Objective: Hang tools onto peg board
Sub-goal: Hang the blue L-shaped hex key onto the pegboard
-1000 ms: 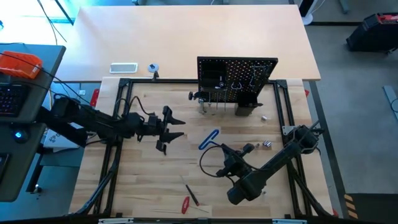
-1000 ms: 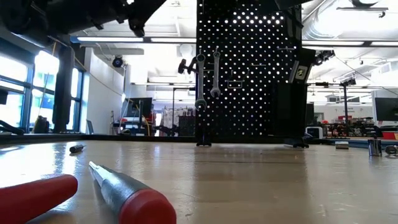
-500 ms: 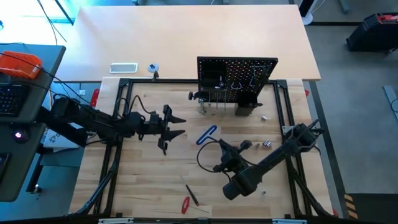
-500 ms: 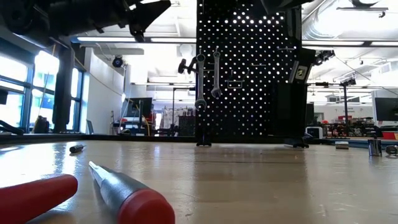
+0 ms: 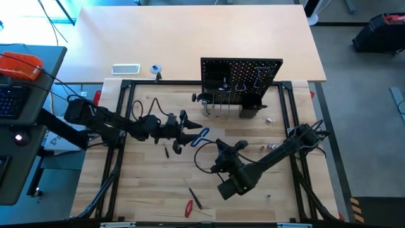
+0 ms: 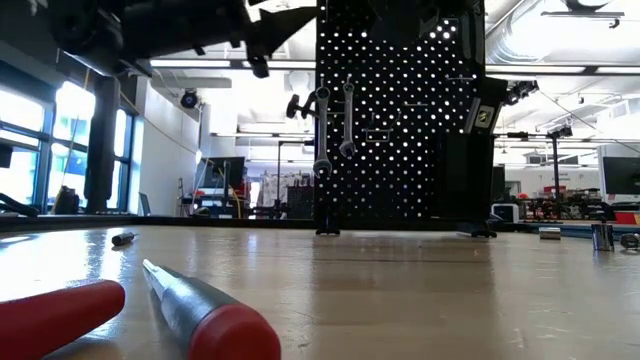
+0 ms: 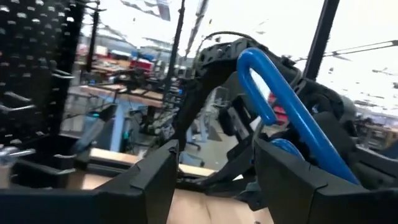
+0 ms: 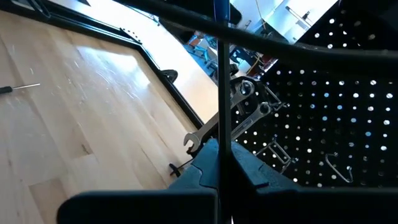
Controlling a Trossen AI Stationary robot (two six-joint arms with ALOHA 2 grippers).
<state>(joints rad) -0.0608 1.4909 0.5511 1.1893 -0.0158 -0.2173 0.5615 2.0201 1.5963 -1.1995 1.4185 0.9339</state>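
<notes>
Two wrenches (image 6: 334, 125) on peg board (image 5: 241, 81); red-handled screwdriver (image 5: 188, 208) apparently well apart.

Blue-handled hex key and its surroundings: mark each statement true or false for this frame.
1. The right tool is shut on the blue-handled hex key. True.
2. The left tool is shut. False: its fingers stand open on either side of the blue handle.
3. Wrenches hang on the peg board. True.
4. The red-handled screwdriver hangs on the peg board. False: it lies on the table.
</notes>
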